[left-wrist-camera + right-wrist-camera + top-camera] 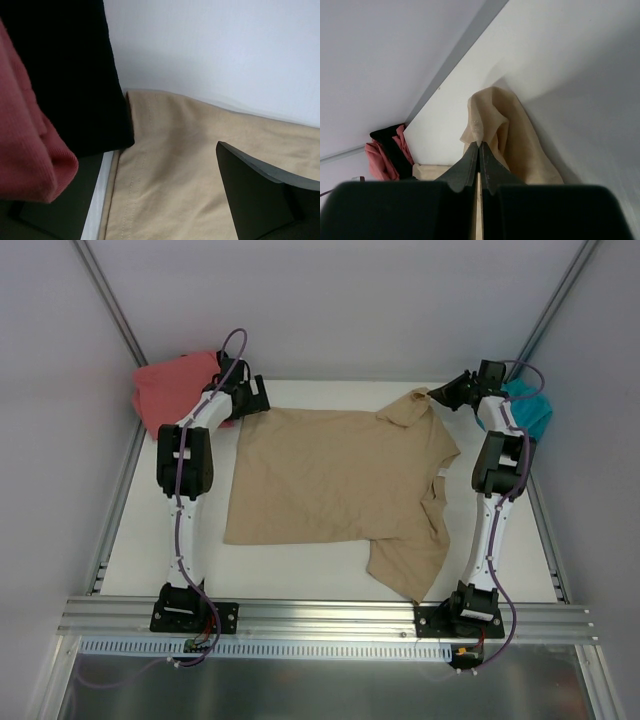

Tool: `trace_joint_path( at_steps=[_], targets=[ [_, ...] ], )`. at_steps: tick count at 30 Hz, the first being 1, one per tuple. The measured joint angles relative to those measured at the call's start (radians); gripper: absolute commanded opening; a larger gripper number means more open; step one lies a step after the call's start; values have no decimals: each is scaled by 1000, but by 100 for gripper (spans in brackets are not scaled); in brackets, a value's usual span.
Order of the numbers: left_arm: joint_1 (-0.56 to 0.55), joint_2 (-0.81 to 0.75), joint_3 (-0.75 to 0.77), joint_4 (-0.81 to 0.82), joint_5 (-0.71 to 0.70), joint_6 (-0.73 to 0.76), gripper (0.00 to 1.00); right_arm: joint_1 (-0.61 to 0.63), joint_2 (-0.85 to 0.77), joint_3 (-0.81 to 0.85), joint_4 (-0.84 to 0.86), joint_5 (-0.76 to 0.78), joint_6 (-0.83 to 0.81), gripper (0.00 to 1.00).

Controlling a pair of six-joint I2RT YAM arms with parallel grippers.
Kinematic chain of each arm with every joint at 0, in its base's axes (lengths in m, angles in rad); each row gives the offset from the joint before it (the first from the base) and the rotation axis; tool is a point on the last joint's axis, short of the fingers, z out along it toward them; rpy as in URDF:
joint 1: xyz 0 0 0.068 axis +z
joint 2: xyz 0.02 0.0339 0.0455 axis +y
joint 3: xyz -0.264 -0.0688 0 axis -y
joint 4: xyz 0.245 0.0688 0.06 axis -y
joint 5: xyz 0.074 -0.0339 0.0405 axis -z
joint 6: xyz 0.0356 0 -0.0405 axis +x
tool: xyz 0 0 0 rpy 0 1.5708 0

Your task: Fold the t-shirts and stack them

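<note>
The tan t-shirt lies spread across the white table, its lower right part bunched and reaching toward the near edge. My right gripper is at the far right, shut on a raised corner of the tan shirt; its jaws pinch the cloth at their tips. My left gripper stands open at the shirt's far left corner, over the stitched hem, and both fingers show. The coral-pink shirt is heaped at the far left, with the black shirt against it. The teal shirt lies behind the right arm.
Grey walls close the table at the back and on both sides. An aluminium rail carrying the arm bases runs along the near edge. A bare strip of white table shows between the shirt and the rail.
</note>
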State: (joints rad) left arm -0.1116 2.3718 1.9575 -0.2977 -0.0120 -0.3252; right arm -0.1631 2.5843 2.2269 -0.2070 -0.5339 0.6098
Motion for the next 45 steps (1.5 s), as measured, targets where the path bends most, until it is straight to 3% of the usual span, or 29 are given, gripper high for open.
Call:
trace_joint_path(
  at_steps=[11, 24, 26, 30, 32, 40, 43, 45],
  targets=[
    [2, 86, 143, -95, 14, 3, 98, -10, -6, 0, -1, -2, 0, 1],
    [14, 116, 195, -98, 155, -34, 95, -10, -6, 0, -1, -2, 1, 1],
    [15, 118, 195, -93, 171, -39, 90, -10, -6, 0, -1, -1, 1, 0],
    [14, 130, 200, -69, 207, -60, 64, -10, -7, 0, -1, -1, 2, 0],
    [14, 136, 200, -67, 224, -70, 58, -10, -7, 0, -1, -1, 2, 0],
    [14, 142, 195, -45, 246, -79, 52, -10, -10, 0, -1, 0, 2, 0],
    [14, 138, 172, -8, 241, -78, 46, -10, -12, 0, -1, 1, 2, 1],
    [14, 122, 135, 26, 227, -77, 21, -8, -14, 0, -1, 2, 2, 1]
  ],
)
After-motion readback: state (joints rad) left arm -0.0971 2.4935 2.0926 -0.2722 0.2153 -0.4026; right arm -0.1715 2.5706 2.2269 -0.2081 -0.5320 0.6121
